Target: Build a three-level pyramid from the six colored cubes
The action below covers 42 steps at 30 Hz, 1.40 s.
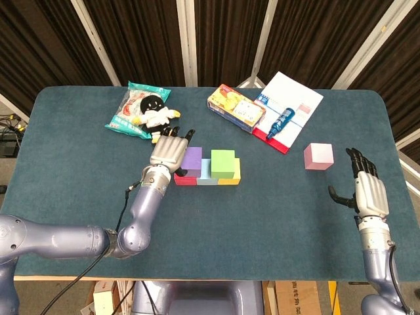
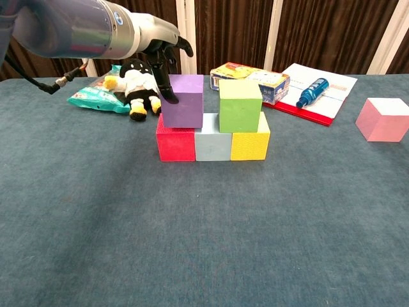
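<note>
The left hand point(image 1: 169, 152) is gripping the purple cube point(image 2: 183, 100), its fingers point(image 2: 167, 91) wrapping the cube's left and rear faces while the cube is held just above the bottom row, straddling the seam between the red cube point(image 2: 175, 141) and the light blue cube point(image 2: 213, 144). The green cube point(image 2: 239, 105) is sitting just beside it at 3 o'clock, resting over the light blue and yellow cube point(image 2: 250, 144). The pink cube point(image 1: 318, 156) is lying alone, well apart at 3 o'clock from the stack. The right hand point(image 1: 367, 189) is hovering at 5 o'clock from the pink cube, fingers spread wide and holding nothing. A plush toy point(image 2: 138, 86) is lying at 10 o'clock from the stack.
</note>
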Tool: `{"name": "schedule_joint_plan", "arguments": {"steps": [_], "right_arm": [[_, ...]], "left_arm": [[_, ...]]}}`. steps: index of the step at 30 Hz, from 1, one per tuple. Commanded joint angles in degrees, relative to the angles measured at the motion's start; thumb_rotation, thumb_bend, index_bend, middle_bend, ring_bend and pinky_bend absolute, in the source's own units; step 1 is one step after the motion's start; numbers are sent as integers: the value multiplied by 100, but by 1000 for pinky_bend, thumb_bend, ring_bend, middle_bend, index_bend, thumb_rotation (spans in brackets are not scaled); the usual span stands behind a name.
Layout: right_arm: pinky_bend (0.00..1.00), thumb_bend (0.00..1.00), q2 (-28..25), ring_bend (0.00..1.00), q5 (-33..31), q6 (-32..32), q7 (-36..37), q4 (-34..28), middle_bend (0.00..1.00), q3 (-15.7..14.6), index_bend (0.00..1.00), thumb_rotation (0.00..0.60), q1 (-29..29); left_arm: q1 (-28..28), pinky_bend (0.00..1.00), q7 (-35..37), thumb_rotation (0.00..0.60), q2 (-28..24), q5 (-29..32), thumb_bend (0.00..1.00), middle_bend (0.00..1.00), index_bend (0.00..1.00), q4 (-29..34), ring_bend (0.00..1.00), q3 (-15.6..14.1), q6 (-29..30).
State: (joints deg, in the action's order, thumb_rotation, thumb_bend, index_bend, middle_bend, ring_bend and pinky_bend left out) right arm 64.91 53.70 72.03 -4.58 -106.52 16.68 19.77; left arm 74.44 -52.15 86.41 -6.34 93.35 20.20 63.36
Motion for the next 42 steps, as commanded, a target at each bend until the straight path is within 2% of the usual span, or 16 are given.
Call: {"name": "schedule_joint_plan", "arguments": {"steps": [1,42], "right_arm": [[0,362,-1,0,-13,-6,8,6,0,6,0,600,0],[0,363,10,0,-79,-94,53,14,0,2,0,600,10]], "left_arm": [[19,16,4,600,21,7,314,376,2,-22,21,0,-6],[129,16,67,600,313,-31,314,387,2,-253,21,24,45]]}}
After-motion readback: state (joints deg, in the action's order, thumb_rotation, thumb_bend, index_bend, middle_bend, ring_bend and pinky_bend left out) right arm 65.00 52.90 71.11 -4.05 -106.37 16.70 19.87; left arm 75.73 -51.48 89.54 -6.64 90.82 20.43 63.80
